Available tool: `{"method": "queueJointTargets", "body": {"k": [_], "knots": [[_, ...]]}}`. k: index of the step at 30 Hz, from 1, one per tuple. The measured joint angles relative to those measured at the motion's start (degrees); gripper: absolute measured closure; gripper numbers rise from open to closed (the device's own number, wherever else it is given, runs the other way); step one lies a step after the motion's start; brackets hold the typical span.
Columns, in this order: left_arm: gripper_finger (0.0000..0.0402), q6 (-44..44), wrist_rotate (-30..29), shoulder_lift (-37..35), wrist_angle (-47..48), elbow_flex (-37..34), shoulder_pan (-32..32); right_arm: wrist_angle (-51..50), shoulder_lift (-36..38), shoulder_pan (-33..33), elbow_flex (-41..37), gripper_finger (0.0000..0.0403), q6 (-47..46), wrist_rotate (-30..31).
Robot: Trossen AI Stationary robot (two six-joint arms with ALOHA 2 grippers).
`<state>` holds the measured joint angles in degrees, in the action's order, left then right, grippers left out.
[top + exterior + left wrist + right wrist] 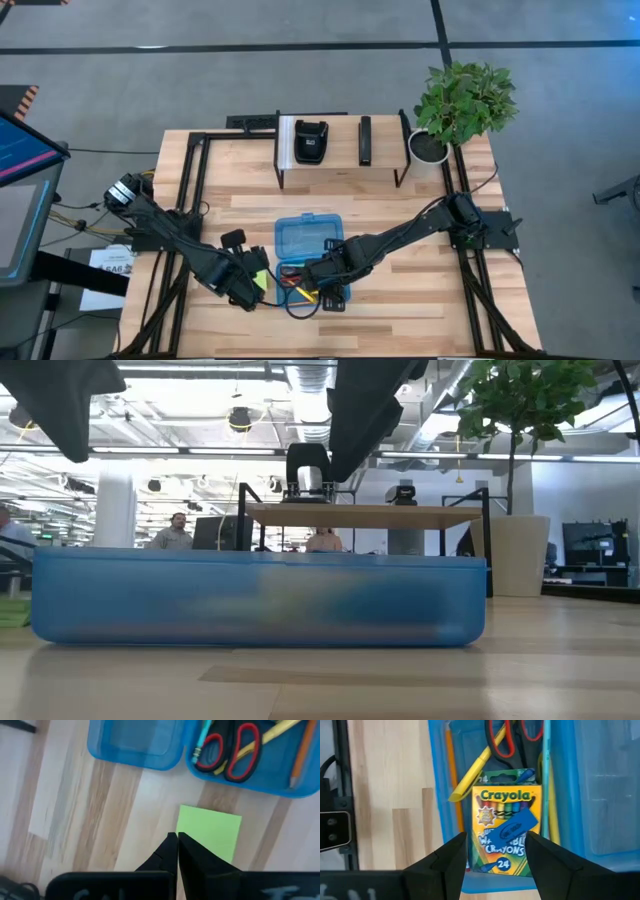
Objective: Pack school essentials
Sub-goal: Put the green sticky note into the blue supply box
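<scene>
Blue plastic makes the pencil case [311,238], which lies open flat in the middle of the wooden table [400,210]. Its bottom half holds red-handled scissors [235,750], a yellow pencil [472,772] and an orange pencil [299,755]. A crayon box [505,827] lies in there too, on top of the other things, and a little blue eraser [517,826] rests on the box. The right gripper [496,851] hangs just over the crayon box with its two fingers apart, one on each side, and I cannot tell if they touch it. A lime-green sticky-note pad [210,831] lies on the table beside the case, not inside it. The left gripper [177,845] is right above the pad with its fingers pressed together and nothing between them
</scene>
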<state>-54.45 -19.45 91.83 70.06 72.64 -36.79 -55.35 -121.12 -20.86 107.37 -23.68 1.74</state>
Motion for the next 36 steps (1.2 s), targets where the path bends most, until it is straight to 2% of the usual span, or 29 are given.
{"method": "queueJointTargets", "body": {"k": [4, 9, 19, 24, 28, 36], "knots": [[0.0401, 0.9, -0.9, 0.0, -1.7, -0.3, -1.1, -0.2, 0.0, 0.0, 0.0, 0.0182, 0.0, 0.0], [0.0385, 4.1, -0.6, 0.1, -12.4, -5.3, -4.0, -0.4, 0.0, -0.5, 0.0, 0.0182, -0.1, 0.0], [0.0253, -1.0, 3.5, 0.1, -30.9, -18.1, -6.9, -0.3, 0.0, -0.8, 0.0, 0.0182, -0.2, 0.0], [0.0188, -2.9, 2.9, 0.2, -30.9, -19.5, -7.5, -0.3, 0.0, -0.8, 0.0, 0.0182, -0.3, 0.0], [0.0152, -3.2, 2.5, 0.2, -31.6, -20.3, -7.5, -0.3, 0.0, -0.8, 0.0, 0.0182, -0.3, 0.0], [0.0127, -2.1, 1.9, 0.2, -33.3, -21.4, -7.6, -0.3, 0.0, -0.8, 0.0, 0.0182, -0.6, 0.0]]}}
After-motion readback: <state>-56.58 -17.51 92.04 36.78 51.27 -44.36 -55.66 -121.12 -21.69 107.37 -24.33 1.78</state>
